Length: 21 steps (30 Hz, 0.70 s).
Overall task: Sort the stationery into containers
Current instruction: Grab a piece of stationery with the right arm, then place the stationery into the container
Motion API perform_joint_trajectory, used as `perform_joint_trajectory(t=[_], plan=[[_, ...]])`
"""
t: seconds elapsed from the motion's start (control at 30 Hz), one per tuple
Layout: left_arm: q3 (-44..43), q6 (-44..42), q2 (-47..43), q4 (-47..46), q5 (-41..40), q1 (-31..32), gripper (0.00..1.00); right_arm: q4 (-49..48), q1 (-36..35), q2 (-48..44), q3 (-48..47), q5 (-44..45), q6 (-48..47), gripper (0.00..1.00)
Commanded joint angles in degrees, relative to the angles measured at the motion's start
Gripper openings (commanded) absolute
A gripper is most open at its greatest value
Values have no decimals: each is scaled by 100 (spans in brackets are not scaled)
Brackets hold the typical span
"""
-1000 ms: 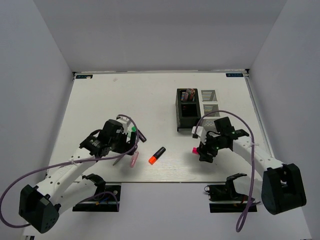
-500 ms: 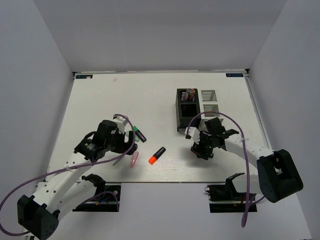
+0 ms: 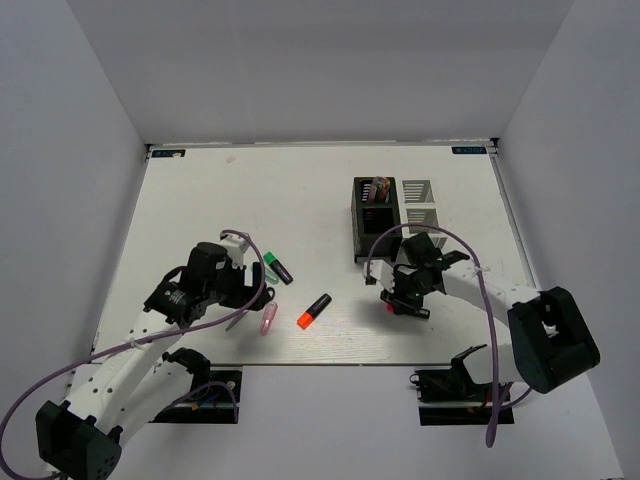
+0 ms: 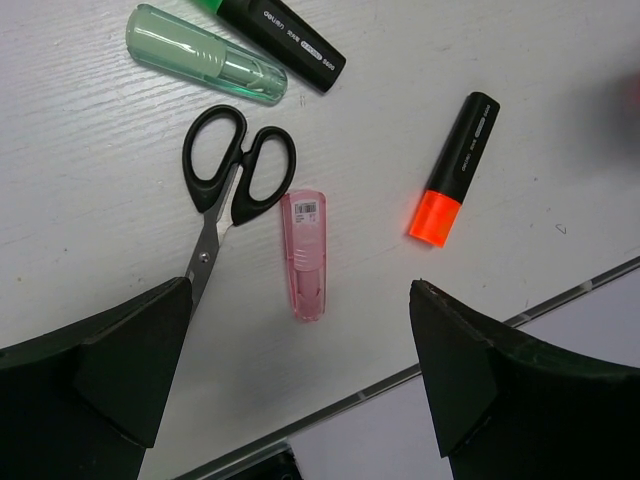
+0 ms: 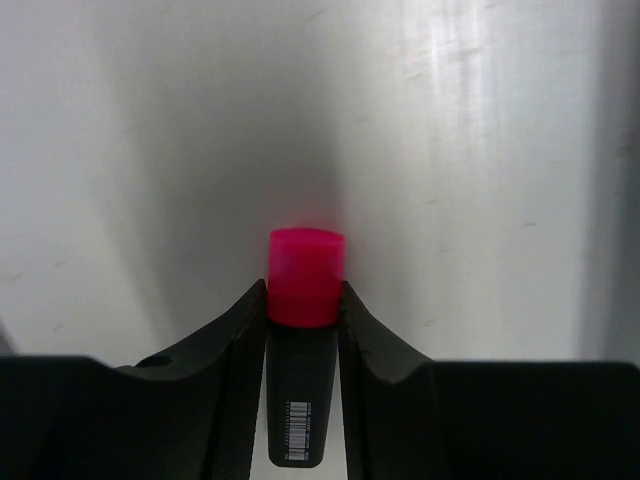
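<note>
My left gripper (image 3: 243,288) is open and empty above the black-handled scissors (image 4: 225,185) and the small pink translucent cutter (image 4: 305,255), which lie between its fingers in the left wrist view. A mint highlighter (image 4: 205,55) and a green-capped marker (image 4: 280,35) lie beyond them. An orange-capped marker (image 4: 455,170) lies to the right, also in the top view (image 3: 314,310). My right gripper (image 5: 305,300) is shut on the pink-capped marker (image 5: 306,280), cap pointing out over the table. In the top view it (image 3: 393,302) is in front of the black holder (image 3: 372,225). The white holder (image 3: 420,205) stands beside the black one.
The black holder has some items standing in it (image 3: 378,186). The table's near edge (image 4: 400,375) runs just below the cutter and the orange-capped marker. Grey walls enclose the table on three sides.
My right gripper has moved down and closed on the pink-capped marker. My left arm has hardly moved, still near the green-capped marker.
</note>
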<state>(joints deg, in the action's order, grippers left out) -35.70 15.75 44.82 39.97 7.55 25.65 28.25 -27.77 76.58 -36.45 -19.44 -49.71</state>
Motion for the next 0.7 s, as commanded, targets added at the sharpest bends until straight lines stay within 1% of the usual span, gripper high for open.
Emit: perform_joint_trajectory(t=[0.0,0.07,0.13,0.17,0.2,0.23,0.27,0.3,0.37,0.4,0.43,0.47,0.5,0.53,0.57,0.6,0.63,0.67], plan=[[20,25,-78,-112,97,-16,100,1410,-27,-63,-282,-577,-276,0],[37,25,-70,-112,97,-25,100,1673,-27,-371,-826,-762,-223,0],[37,7,-52,-103,115,-25,100,1763,-27,-642,-1152,-1043,4,0],[37,7,-43,-120,141,-25,100,1772,-18,-679,-1633,-1166,66,0],[46,7,-26,-138,150,-16,100,1789,-27,-740,-1812,-1245,206,0],[63,-1,-43,-129,150,-25,100,1746,-27,-749,-2275,-1307,382,0],[63,-19,-52,-147,150,-16,100,1711,-18,-767,-2410,-1308,488,0],[81,-19,-61,-156,159,-25,100,1388,-27,-784,-2542,-1238,750,0],[99,-28,-78,-191,185,-25,100,1035,-9,-793,-2919,-879,1147,0],[107,-37,-96,-226,229,-16,100,807,-9,-767,-3069,-329,1453,0],[116,-37,-70,-252,247,-25,100,222,17,-741,-3148,-62,1612,0],[151,-45,-78,-270,273,-25,100,-1,8,-688,-3228,227,1718,0],[151,-37,-87,-287,360,-34,100,-421,8,-549,-3350,718,1885,0],[186,-37,-79,-331,370,-25,100,-913,26,-469,-3360,1253,1921,0],[195,-54,-70,-358,396,-42,100,-1414,43,-407,-3343,1467,1930,0],[187,-54,-52,-367,431,-34,100,-1688,44,-154,-3273,1913,1956,0],[195,-63,-35,-401,449,-34,100,-2170,70,-73,-3246,2483,1948,0],[213,-54,-35,-419,484,-34,100,-2636,87,14,-3159,2689,1948,0]])
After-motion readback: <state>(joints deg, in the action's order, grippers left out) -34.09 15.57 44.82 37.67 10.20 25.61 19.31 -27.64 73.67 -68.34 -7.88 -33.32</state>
